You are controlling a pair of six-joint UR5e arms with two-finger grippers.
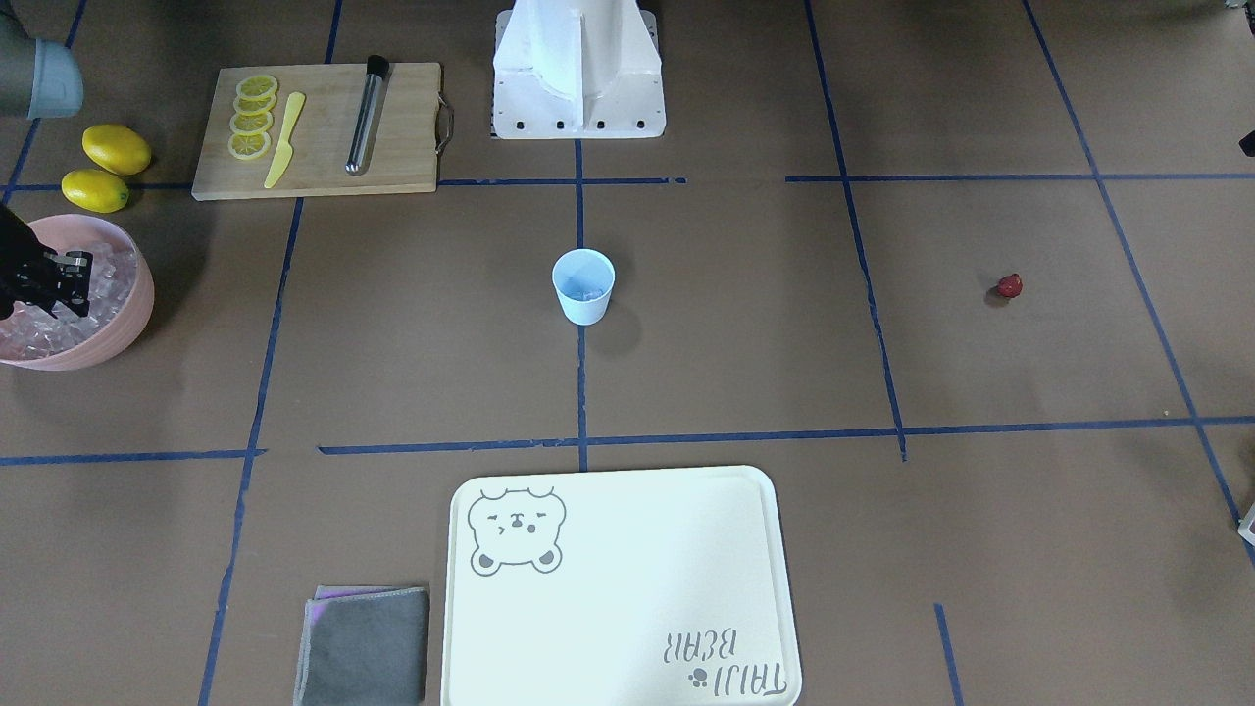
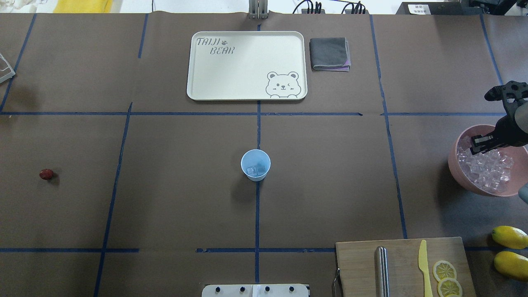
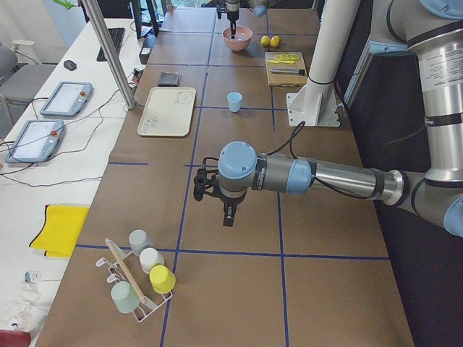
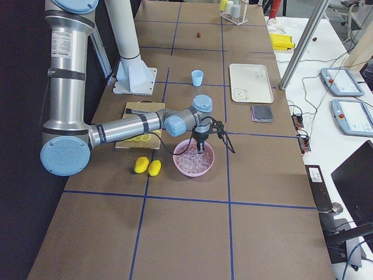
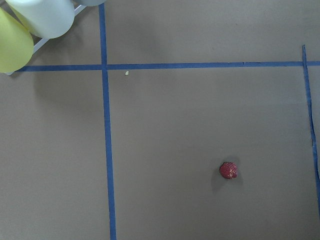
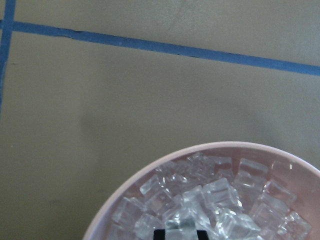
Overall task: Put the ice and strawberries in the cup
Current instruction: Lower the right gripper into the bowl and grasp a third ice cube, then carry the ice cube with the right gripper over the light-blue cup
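The light blue cup [image 2: 255, 165] stands at the table's middle with a few ice cubes [image 2: 256, 169] in it. The pink bowl [image 2: 453, 159] at the right edge holds many ice cubes [image 2: 489, 167]. My right gripper [image 2: 480, 144] reaches down into the bowl. In the right wrist view its fingertips [image 6: 159, 233] stand close together with one ice cube [image 6: 180, 231] between them. The strawberry [image 2: 46, 174] lies alone at the far left and shows in the left wrist view [image 5: 228, 170]. My left gripper [image 3: 226, 215] hangs above that area; I cannot tell whether it is open or shut.
A wooden cutting board [image 2: 359, 268] carries a metal rod [image 2: 382, 270], a yellow knife [image 2: 424, 266] and lemon slices [image 2: 445, 277]. Two lemons [image 2: 510, 249] lie beside it. A cream tray [image 2: 247, 88] and grey cloth [image 2: 329, 53] sit at the far side. A cup rack [image 3: 141, 278] stands beyond the strawberry.
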